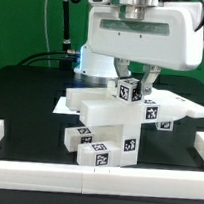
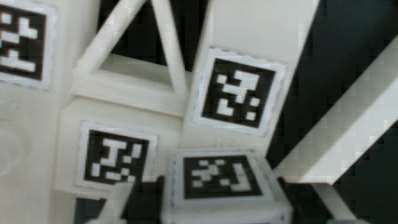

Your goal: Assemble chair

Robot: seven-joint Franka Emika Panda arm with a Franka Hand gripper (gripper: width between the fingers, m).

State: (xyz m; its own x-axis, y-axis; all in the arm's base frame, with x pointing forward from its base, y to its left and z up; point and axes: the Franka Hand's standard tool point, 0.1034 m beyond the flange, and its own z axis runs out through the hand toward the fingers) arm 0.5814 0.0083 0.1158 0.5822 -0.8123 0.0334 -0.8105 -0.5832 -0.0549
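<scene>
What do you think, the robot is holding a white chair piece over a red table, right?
Almost. The table is black, not red; the exterior view shows it. The gripper does hold a white chair piece over it.

chair parts (image 1: 101,118) stacked at centre of table (image 1: 21,83); slab (image 1: 178,109) juts to the exterior view's right, small blocks (image 1: 104,152) in front, rail (image 1: 93,182) before all; small block on top.
</scene>
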